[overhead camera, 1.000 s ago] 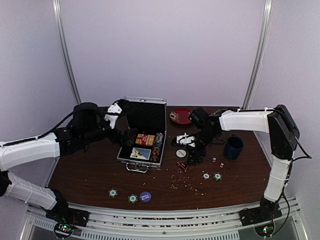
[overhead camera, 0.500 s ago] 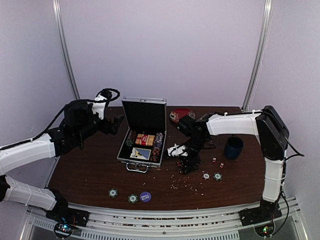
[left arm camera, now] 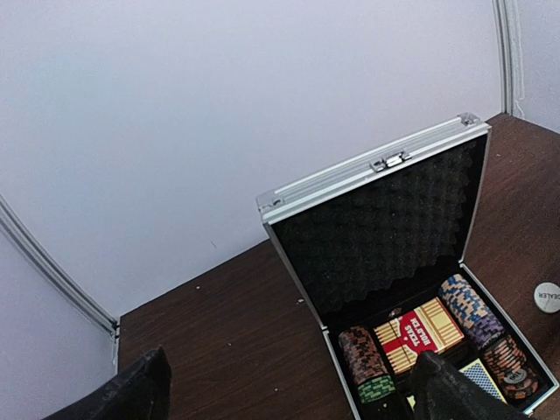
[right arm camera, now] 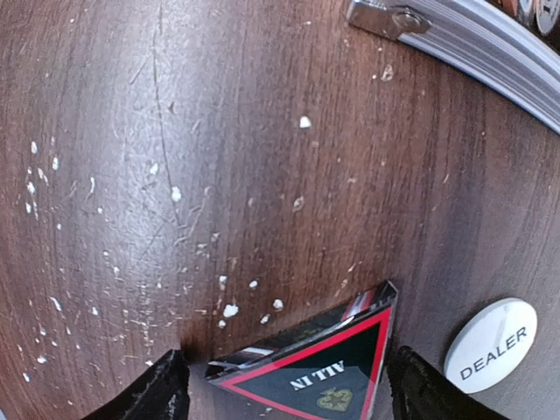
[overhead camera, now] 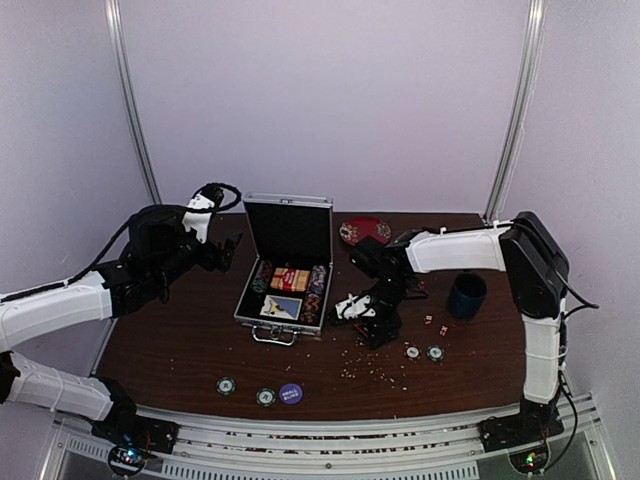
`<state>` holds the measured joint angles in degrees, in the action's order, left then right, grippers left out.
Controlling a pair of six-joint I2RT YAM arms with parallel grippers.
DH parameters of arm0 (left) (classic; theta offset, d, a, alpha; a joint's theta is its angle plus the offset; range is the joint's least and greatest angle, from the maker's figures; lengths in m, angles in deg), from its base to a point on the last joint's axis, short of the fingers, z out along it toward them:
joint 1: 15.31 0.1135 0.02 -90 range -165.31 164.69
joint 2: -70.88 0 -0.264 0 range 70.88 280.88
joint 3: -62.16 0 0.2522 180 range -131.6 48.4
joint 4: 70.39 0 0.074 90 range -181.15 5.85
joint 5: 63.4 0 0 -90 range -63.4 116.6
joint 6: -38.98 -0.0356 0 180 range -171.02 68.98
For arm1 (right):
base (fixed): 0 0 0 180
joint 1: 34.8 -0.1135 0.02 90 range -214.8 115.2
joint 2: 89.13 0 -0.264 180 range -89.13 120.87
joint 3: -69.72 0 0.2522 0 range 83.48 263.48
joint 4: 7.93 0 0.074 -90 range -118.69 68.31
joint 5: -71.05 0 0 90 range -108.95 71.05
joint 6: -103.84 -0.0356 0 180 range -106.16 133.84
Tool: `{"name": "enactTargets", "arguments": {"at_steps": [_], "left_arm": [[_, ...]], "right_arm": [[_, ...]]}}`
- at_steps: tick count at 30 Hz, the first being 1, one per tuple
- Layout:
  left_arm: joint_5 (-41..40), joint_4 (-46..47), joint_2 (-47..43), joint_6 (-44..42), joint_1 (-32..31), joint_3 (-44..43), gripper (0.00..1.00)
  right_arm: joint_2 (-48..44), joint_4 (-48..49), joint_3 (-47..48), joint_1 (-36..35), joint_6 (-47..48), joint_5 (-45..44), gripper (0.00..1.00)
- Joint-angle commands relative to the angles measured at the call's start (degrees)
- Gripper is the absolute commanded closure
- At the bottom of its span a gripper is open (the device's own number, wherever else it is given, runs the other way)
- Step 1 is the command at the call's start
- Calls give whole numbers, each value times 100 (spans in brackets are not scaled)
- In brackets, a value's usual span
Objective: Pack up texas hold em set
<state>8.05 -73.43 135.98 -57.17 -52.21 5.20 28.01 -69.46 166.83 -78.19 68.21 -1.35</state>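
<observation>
Straddling the marker (right arm camera: 324, 372), right gripper (right arm camera: 293, 385) gapes low; left gripper (left arm camera: 289, 394) hangs wide open beside the case (left arm camera: 376, 227) of chips (left arm camera: 367, 354) and decks (left arm camera: 418, 332).

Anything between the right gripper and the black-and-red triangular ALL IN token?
Nothing visible. The black-and-red triangular ALL IN token lies flat on the brown wooden table, right under the right gripper, whose jaws stand open. The white round DEALER button sits beside it, apart.

ALL IN triangle (right arm camera: 325, 374) cut by bottom edge; case (left arm camera: 378, 229) front cropped.
</observation>
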Motion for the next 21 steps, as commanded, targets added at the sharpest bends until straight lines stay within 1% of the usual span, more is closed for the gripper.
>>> {"name": "enactTargets", "arguments": {"at_steps": [1, 5, 10, 14, 18, 21], "left_arm": [[-54, 318, -60, -124, 37, 9, 2], [67, 291, -221, -106, 37, 28, 2], [-20, 381, -425, -173, 41, 177, 2], [-134, 336, -498, -178, 35, 125, 2], [-539, 305, -546, -197, 49, 95, 3], [-985, 213, -499, -137, 104, 0, 3]], "right_arm": [[115, -40, 116, -38, 133, -235, 23], [98, 104, -49, -47, 187, -429, 30], [64, 33, -121, -65, 215, -592, 42], [-164, -42, -103, -123, 164, -719, 52], [-417, -36, 219, -163, -100, -601, 57], [-477, 173, 592, -179, -375, -464, 58]]}}
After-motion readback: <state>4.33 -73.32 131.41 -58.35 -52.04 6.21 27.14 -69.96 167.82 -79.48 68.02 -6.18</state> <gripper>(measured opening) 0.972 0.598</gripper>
